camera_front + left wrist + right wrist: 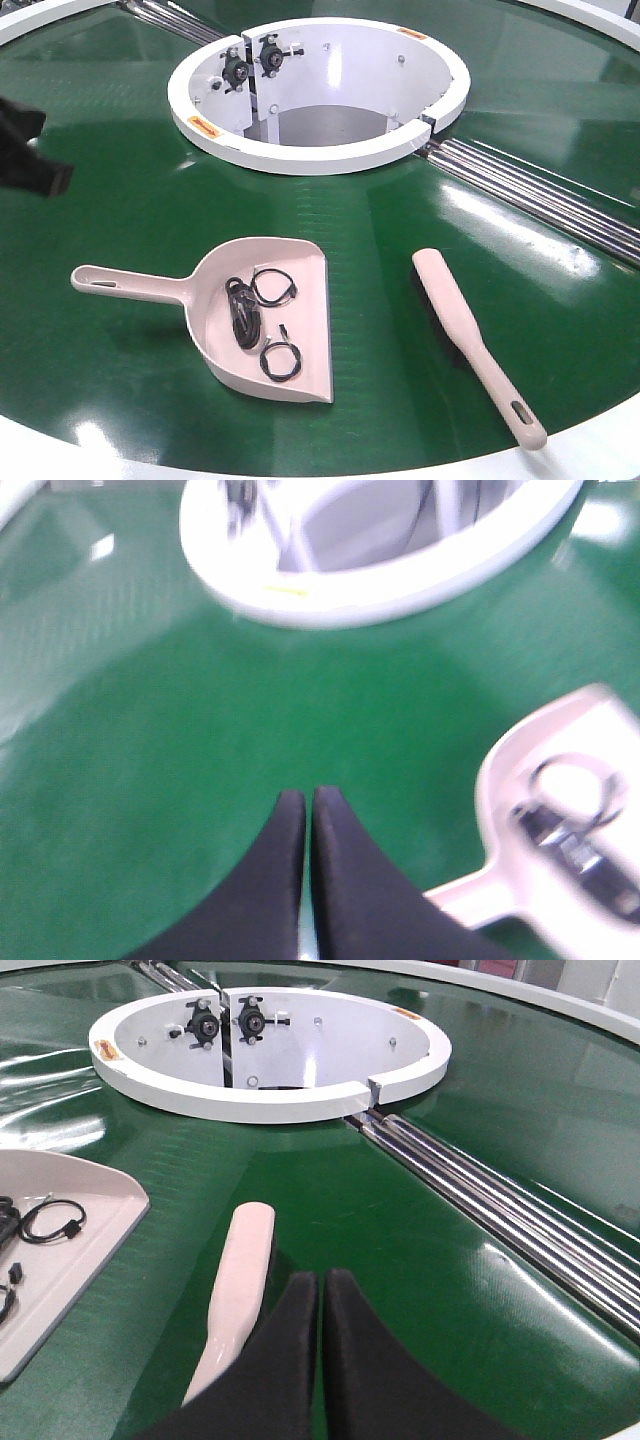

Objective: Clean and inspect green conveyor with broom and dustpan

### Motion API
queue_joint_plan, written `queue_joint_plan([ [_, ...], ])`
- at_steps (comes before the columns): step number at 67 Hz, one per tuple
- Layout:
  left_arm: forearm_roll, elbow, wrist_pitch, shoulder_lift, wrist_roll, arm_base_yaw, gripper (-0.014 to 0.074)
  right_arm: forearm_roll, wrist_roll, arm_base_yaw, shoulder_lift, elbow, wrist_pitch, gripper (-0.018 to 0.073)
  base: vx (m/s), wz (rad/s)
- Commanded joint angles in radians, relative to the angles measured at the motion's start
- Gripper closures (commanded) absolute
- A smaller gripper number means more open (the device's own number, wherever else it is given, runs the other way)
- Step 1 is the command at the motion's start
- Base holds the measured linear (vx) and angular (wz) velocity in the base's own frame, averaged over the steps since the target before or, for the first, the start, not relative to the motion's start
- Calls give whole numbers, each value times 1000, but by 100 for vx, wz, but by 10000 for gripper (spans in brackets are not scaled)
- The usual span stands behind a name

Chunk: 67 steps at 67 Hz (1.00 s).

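The pale dustpan (305, 335) lies flat on the green conveyor (120, 220), handle pointing left, with black cable loops (245, 315) inside it. To its right lies the broom (455, 310), handle toward the near rim. My left gripper (308, 798) is shut on nothing and hovers over bare belt; the dustpan (492, 780) is to its right. My right gripper (322, 1278) is also shut and empty, just right of the broom (243, 1270) and not holding it. The front view shows only a dark part of the left arm (25, 155) at the left edge.
The white central ring (320, 155) with its opening sits at the back middle. Metal rails (540, 195) run from the ring toward the right edge. The belt's white outer rim (60, 450) curves along the near side.
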<state>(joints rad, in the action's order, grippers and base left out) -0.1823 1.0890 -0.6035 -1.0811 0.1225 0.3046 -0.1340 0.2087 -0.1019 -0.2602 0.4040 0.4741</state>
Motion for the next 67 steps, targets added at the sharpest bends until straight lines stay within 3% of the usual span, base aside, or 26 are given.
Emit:
queue_joint_plan([
  [1, 83, -144, 243, 159, -21, 6, 604, 4, 23, 4, -17, 27, -107, 563, 0, 0],
  [7, 146, -342, 412, 299, -21, 6, 604, 4, 36, 4, -17, 27, -123, 563, 0, 0],
  [14, 159, -536, 565, 429, -22, 6, 604, 4, 36, 4, -17, 27, -125, 563, 0, 0],
  [24, 155, -686, 677, 541, -22, 6, 604, -1, 36, 4, -17, 27, -126, 563, 0, 0],
  [67, 155, -708, 646, 581, -22, 6, 603, -5, 33, 4, -17, 27, -103, 563, 0, 0],
])
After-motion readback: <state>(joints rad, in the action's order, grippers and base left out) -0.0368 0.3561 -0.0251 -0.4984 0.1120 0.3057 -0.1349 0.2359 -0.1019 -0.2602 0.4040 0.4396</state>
